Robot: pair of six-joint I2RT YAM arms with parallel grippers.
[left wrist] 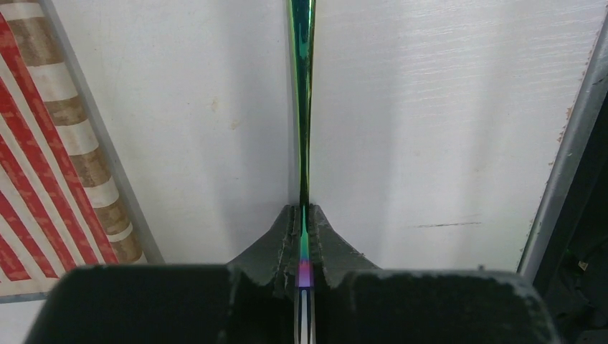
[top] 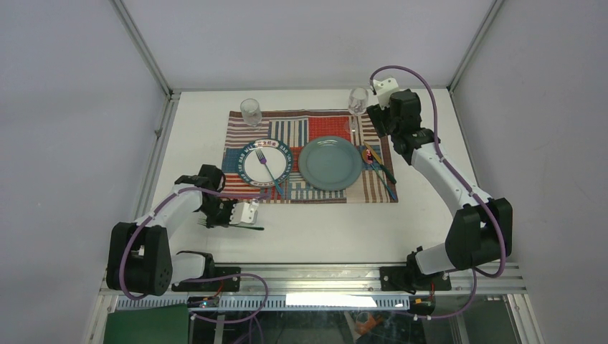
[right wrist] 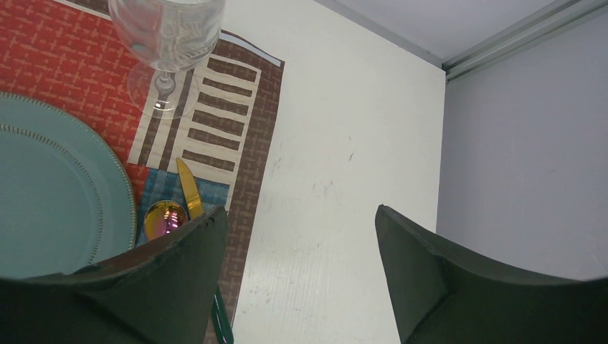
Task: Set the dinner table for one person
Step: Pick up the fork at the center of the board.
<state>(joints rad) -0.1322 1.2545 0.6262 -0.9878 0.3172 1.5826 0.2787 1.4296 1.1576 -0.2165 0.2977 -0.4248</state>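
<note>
We look down on a large white tabletop (top: 315, 233) framed by aluminium rails, with two robot arms mounted at its near edge. A striped red, blue and white placemat (top: 315, 195) lies in the middle of the tabletop. It carries a small blue-rimmed plate (top: 287, 163) with a fork (top: 267, 166) resting across it and, just to that plate's right, a plain teal plate (top: 330, 163). Two clear glasses stand along the far edge of the mat, one at the left (top: 251, 111) and one at the right (top: 357, 100). More cutlery (top: 376, 168) lies beside the teal plate on its right. The left arm is folded low: the upper link rises from its base, the forearm reaches forward and inward, and the wrist is turned down near the mat's near left corner. The left tool (top: 214, 223) is pressed together on a slim iridescent green utensil (top: 247, 228) that lies on the bare tabletop just beside the mat. In the left wrist view, both pads (left wrist: 283, 240) pinch the utensil's (left wrist: 302, 107) narrow shaft, and the handle runs straight away from the camera. The right arm stretches far forward, elbow raised, with its wrist over the mat's far right corner. The right tool (top: 378, 120) hangs with its fingers well apart and nothing between them. In its wrist view, the right tool (right wrist: 297, 215) sits above the mat's edge, near the stemmed glass (right wrist: 168, 29), a gold knife (right wrist: 188, 188) and a shiny spoon (right wrist: 165, 218).
</note>
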